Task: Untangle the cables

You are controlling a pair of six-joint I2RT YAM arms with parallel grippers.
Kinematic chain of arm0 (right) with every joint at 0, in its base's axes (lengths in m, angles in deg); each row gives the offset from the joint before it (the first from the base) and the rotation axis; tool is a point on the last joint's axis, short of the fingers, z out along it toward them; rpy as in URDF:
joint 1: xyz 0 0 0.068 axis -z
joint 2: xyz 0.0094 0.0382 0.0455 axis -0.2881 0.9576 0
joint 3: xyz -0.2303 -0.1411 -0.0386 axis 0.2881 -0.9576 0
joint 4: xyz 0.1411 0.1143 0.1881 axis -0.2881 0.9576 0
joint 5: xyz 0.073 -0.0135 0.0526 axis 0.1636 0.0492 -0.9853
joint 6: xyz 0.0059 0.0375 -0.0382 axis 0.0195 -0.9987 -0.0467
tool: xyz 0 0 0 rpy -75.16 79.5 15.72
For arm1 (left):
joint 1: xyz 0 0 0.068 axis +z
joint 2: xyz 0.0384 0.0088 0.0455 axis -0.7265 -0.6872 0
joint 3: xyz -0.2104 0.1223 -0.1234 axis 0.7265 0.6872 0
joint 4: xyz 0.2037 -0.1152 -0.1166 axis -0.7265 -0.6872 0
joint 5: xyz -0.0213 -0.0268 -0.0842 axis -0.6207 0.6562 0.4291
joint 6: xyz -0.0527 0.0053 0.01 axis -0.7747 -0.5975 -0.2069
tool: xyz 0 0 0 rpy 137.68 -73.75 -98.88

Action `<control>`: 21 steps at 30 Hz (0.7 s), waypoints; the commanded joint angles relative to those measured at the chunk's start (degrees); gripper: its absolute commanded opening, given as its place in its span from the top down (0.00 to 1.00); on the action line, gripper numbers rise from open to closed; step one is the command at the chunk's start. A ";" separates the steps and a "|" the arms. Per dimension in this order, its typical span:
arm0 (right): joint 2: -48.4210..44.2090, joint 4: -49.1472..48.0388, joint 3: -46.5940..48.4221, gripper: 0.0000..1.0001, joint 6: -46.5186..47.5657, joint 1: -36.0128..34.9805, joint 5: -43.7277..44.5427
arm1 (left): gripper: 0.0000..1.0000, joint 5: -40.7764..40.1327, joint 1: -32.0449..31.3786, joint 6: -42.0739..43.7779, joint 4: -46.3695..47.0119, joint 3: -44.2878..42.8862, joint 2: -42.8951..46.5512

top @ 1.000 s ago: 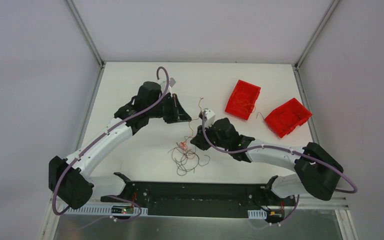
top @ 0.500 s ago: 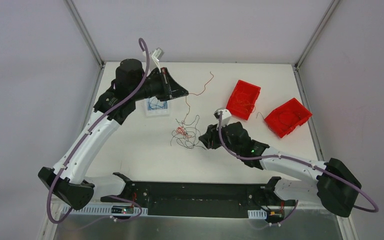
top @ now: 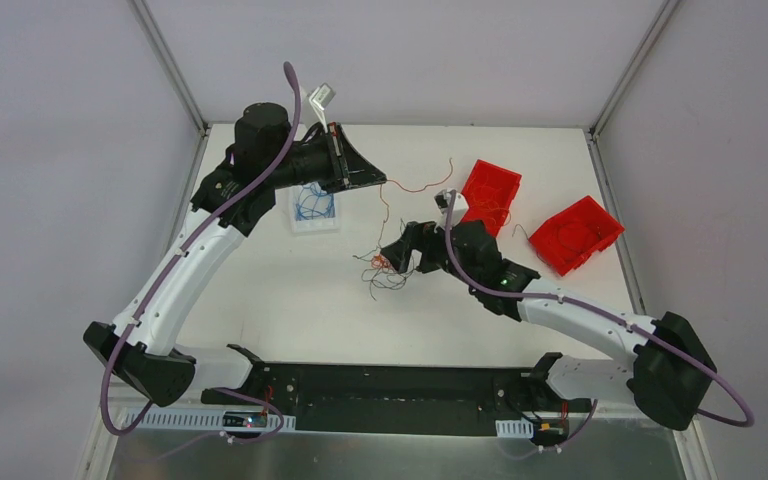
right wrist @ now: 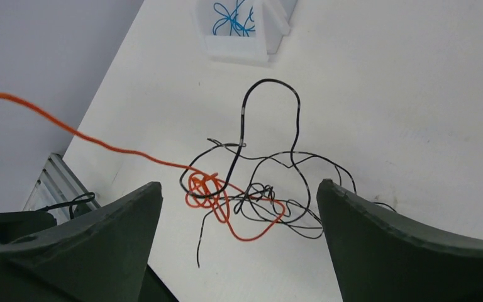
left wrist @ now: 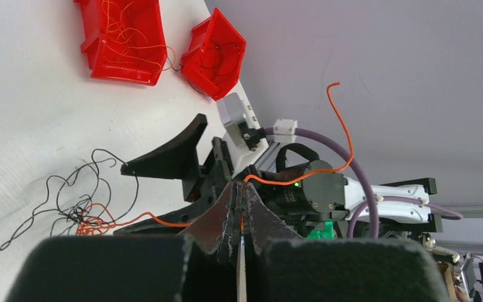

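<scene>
I've got my left claw [left wrist: 240, 200] pinched on one orange wire [left wrist: 346, 123], arm stretched out and raised above the tabletop [top: 290, 300], while my right claw [right wrist: 239, 189] hangs spread just over the black-and-orange cable tangle [right wrist: 204, 187] mid-table.

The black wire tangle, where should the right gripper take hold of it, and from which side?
Probably the big black loop that juts from the knot toward the white tray, clear of the orange wire the left gripper holds. Come straight down with the open right gripper, straddling one strand.
</scene>
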 commanded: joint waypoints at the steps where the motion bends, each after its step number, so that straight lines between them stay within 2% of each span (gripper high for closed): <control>1: 2.33 -5.37 2.02 0.01 -3.47 -0.01 -3.06 | 1.00 2.29 0.03 -2.49 1.26 -2.80 1.19; 3: 3.04 -5.69 2.29 0.01 -6.59 0.00 -0.75 | 1.00 2.59 0.03 -3.31 1.25 -2.73 1.37; 7: 2.33 -9.38 -0.32 0.20 -15.42 0.03 9.09 | 1.00 2.35 -0.12 -3.95 1.60 -1.81 2.26; 9: 2.72 -10.51 -0.19 0.29 -17.28 0.04 9.34 | 1.00 2.05 -0.13 -3.85 1.72 -1.06 2.62; 18: 0.45 -10.57 -1.45 0.33 -19.40 0.00 10.12 | 1.00 1.20 -0.14 -4.15 1.87 0.23 3.09; 21: 1.15 -9.12 0.25 0.49 -19.35 0.07 9.15 | 1.00 1.38 -0.14 -4.57 2.12 0.45 2.66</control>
